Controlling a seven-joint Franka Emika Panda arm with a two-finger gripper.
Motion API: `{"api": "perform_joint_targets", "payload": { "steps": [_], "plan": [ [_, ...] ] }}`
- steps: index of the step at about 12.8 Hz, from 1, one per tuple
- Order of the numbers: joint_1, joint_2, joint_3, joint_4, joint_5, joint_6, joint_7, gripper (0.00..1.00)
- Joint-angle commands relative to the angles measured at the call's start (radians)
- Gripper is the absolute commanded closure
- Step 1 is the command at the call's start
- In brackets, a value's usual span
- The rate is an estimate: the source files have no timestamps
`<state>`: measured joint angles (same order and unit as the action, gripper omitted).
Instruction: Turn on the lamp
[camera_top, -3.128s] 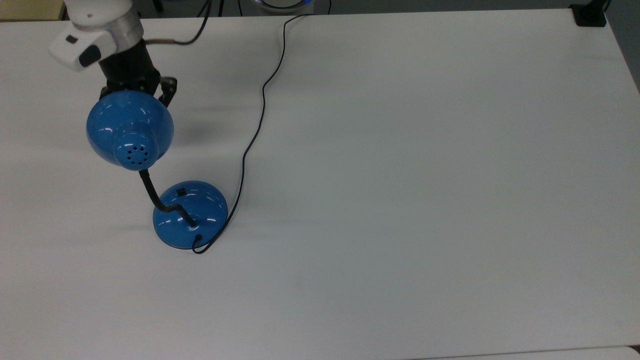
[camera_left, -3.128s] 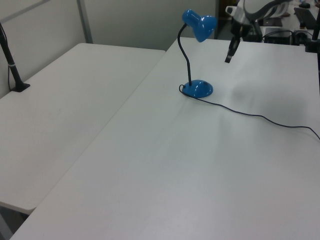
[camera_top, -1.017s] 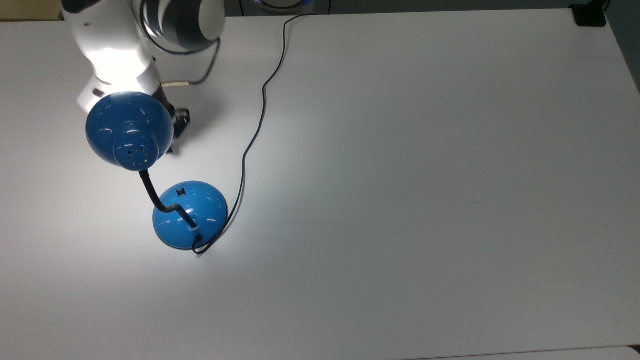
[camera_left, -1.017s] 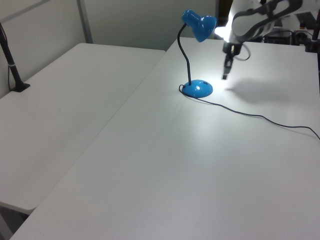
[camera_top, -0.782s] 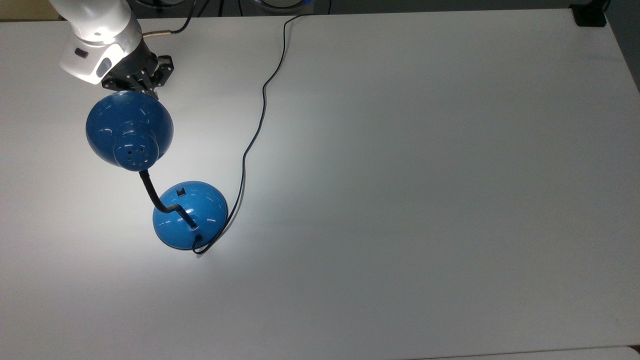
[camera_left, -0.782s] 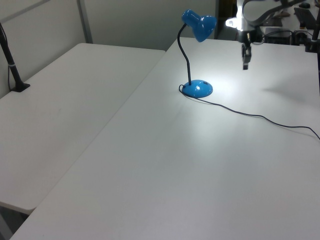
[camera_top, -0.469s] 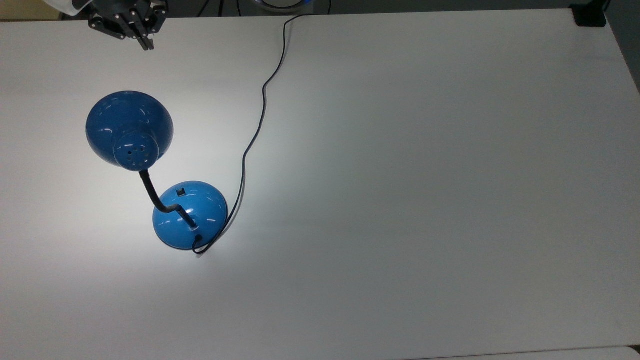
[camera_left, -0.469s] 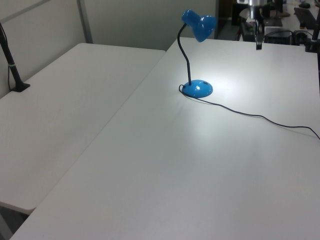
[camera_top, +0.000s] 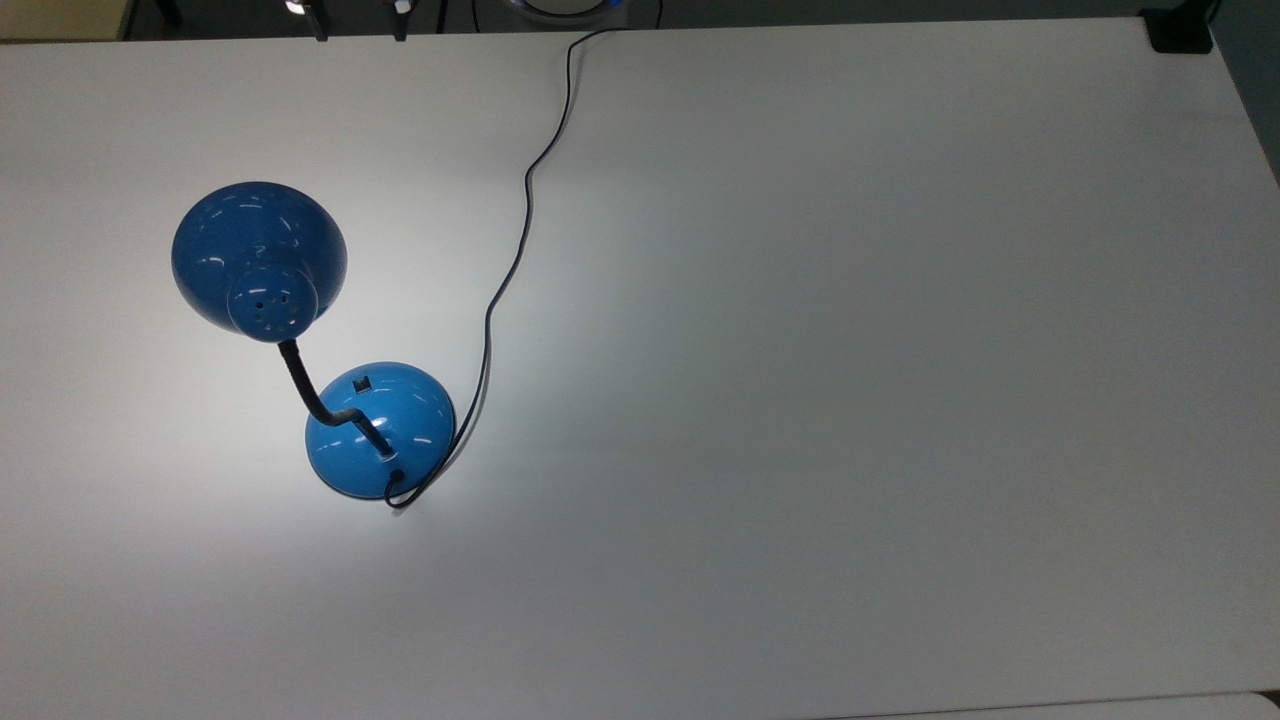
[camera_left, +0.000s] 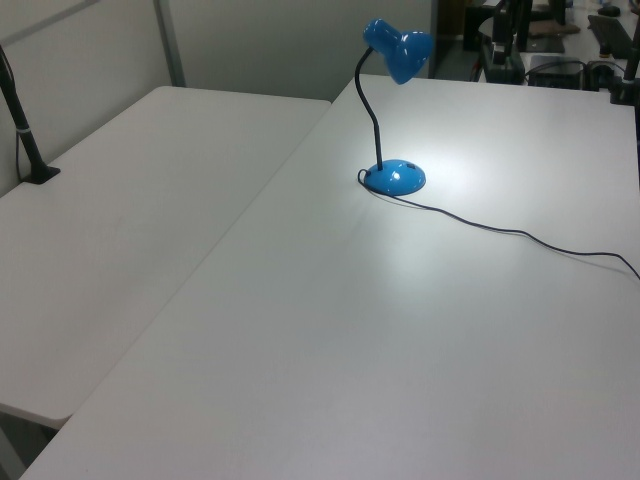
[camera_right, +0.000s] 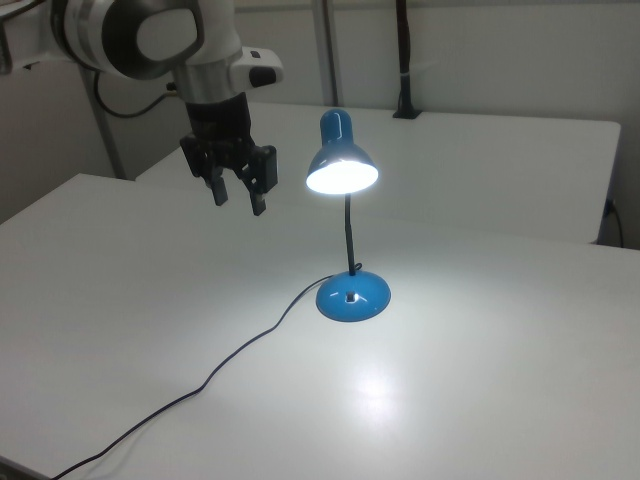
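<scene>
Lamp (camera_right: 343, 168): blue, lit, upright on white table (camera_top: 800, 400); base (camera_top: 381, 428) at 8 o'clock in top view.
Cord (camera_top: 520, 215): black, trails toward 12 o'clock.
Claw (camera_right: 238, 196): fingers spread, gripping nothing; at 9 o'clock of shade, right view.

The top view looked straight down on the white worktop (camera_top: 800, 350) from well above, taking in nearly its whole surface. The left view was set back off one corner, angled down the worktop's length with an adjoining table (camera_left: 110, 200) on the left view's left. The right view faced across the worktop, nearer and lower. All three shared the lamp (camera_top: 375, 430) (camera_left: 394, 177) (camera_right: 352, 297) and its cord (camera_top: 520, 220).
</scene>
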<state>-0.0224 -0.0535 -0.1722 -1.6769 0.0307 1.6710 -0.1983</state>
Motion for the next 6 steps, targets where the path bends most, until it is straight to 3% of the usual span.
{"api": "perform_joint_targets", "payload": {
  "steps": [1,6],
  "plan": [
    [0.019,0.004,-0.004,0.01,0.015,0.027,0.03,0.0],
    [0.019,0.007,-0.004,0.011,0.008,0.032,0.028,0.0]
  ]
}}
